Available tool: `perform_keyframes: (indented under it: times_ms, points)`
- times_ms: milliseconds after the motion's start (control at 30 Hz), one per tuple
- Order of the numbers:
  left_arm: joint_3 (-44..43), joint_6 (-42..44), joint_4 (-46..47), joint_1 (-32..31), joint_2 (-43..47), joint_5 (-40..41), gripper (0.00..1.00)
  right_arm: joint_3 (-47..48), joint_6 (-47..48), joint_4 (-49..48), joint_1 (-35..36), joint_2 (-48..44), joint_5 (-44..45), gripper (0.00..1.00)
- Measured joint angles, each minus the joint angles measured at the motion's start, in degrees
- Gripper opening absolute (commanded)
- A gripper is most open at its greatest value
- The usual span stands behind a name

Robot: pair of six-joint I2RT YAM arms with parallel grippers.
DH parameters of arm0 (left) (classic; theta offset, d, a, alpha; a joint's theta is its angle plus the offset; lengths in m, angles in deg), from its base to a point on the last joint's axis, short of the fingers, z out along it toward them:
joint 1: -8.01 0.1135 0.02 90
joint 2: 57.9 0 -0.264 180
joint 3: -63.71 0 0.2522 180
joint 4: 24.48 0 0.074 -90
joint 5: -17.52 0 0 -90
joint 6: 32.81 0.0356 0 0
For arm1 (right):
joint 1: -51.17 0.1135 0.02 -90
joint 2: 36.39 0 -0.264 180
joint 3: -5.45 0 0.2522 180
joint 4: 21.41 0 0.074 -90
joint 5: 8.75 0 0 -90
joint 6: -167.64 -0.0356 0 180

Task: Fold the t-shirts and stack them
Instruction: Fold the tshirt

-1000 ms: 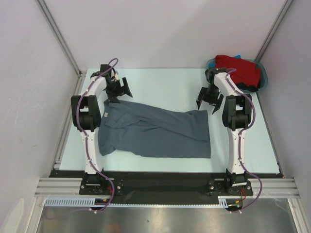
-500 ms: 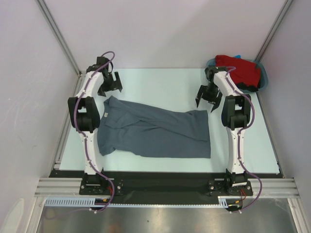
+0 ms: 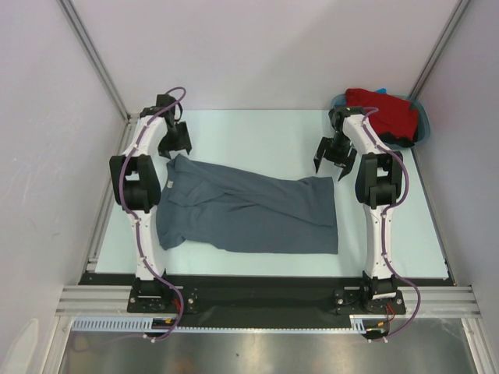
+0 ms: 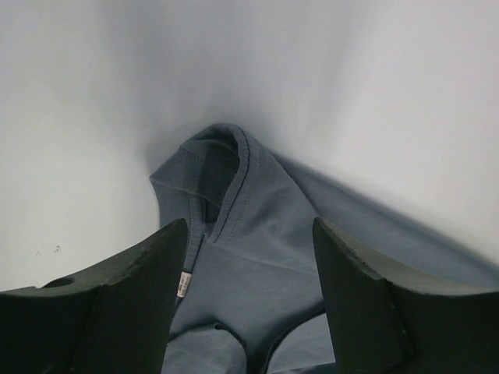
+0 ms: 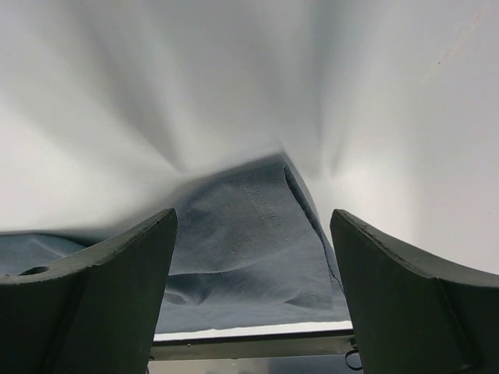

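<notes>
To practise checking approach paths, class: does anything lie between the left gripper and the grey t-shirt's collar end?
Nothing visible does. The left gripper, jaws apart and empty, hangs just beyond the collar end of the grey t-shirt, with only bare table around that corner.

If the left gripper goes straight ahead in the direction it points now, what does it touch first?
Most likely the raised corner of the grey t-shirt, which lies straight ahead of the left gripper, whose jaws stand open. How far away it is, the wrist view does not show clearly.
</notes>
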Motion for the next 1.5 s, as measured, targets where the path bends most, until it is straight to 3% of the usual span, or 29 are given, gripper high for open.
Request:
perform_keyframes:
  times_ms: [233, 433, 467, 533, 567, 600, 900, 1367, 1400, 1433, 1467, 1500]
  points:
    - [0.3, 0.0, -0.1, 0.0, -0.8, 0.0, 0.73, 0.0, 0.0, 0.4, 0.0, 0.0, 0.0, 0.86]
    - [1.2, 0.4, -0.4, 0.0, -1.8, -0.2, 0.47, 0.0, 0.0, 0.5, 0.0, 0.0, 0.0, 0.85]
    - [1.2, 0.4, -0.4, 0.0, -2.1, -0.3, 0.34, 0.0, 0.0, 0.5, 0.0, 0.0, 0.0, 0.85]
    - [1.2, 0.2, -0.4, 0.0, -2.7, -0.5, 0.20, 0.0, 0.0, 0.5, 0.0, 0.0, 0.0, 0.86]
    - [1.2, 0.3, -0.4, 0.0, -2.9, -0.5, 0.04, 0.0, 0.0, 0.6, 0.0, 0.0, 0.0, 0.85]
    - [1.2, 0.3, -0.4, 0.0, -3.2, -0.6, 0.00, 0.0, 0.0, 0.6, 0.0, 0.0, 0.0, 0.85]
    - [0.8, 0.2, -0.9, 1.0, -3.7, -0.5, 0.00, 0.1, 0.0, 0.8, 0.0, 0.0, -0.1, 0.85]
    - [-2.9, 0.0, -1.4, 11.6, -3.8, -0.5, 0.01, 3.6, 0.4, 2.3, -0.3, 0.8, -0.3, 0.84]
    - [-2.9, 0.0, -1.4, 11.7, -3.8, -0.5, 0.07, 4.3, 0.6, 2.3, -0.3, 1.1, -0.8, 0.83]
    - [-2.9, 0.1, -1.4, 11.7, -3.8, -0.6, 0.22, 5.2, 0.8, 2.3, -0.3, 1.4, -1.4, 0.82]
    - [-2.9, 0.1, -1.3, 11.6, -3.8, -0.6, 0.55, 5.7, 1.1, 2.2, -0.3, 1.8, -2.3, 0.82]
    - [-2.9, 0.3, -1.3, 11.4, -3.8, -0.7, 0.62, 6.2, 1.3, 2.2, -0.3, 2.0, -3.5, 0.81]
